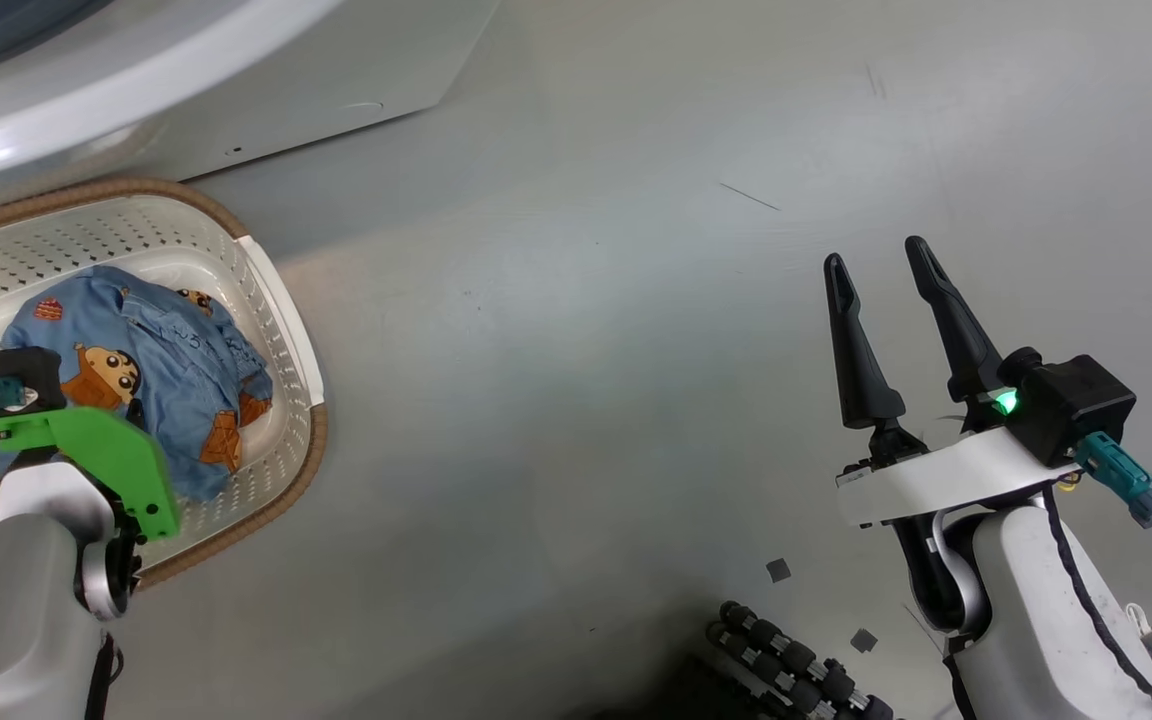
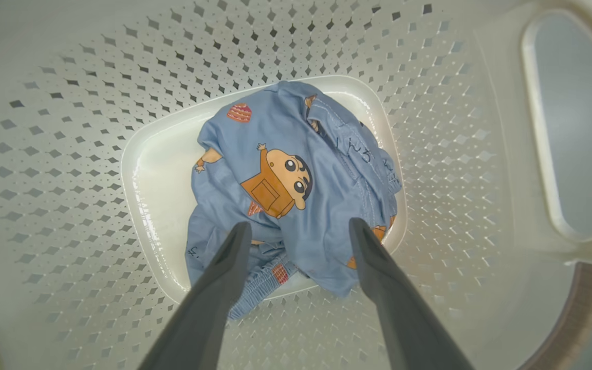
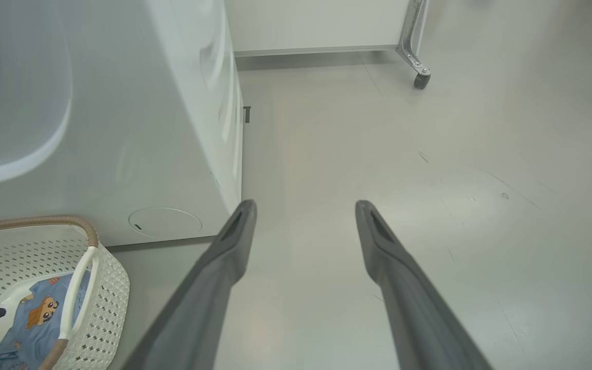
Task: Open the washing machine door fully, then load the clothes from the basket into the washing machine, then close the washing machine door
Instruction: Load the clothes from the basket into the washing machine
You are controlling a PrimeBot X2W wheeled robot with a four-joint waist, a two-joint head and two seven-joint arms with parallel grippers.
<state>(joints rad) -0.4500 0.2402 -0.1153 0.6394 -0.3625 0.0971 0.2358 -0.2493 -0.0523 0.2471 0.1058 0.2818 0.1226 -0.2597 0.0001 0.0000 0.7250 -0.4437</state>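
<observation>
- The grey floor spreads wide on the robot's right.
- The washing machine stands white at the far left, its lower front panel just behind the basket.
- The basket sits on the floor against the machine's foot, with its cream perforated walls and brown rim facing up.
- The clothes lie bunched on the basket's floor, light blue fabric with an orange-brown cartoon figure on top.
- The left pincer points down into the basket with its two fingers spread apart. Their tips are over the near edge of the clothes and grip nothing; I cannot tell whether they touch the cloth.
- The right pincer hangs over bare floor, well apart from the basket, its fingers parted and empty.
- A small caster wheel rests on the floor beyond the machine.
</observation>
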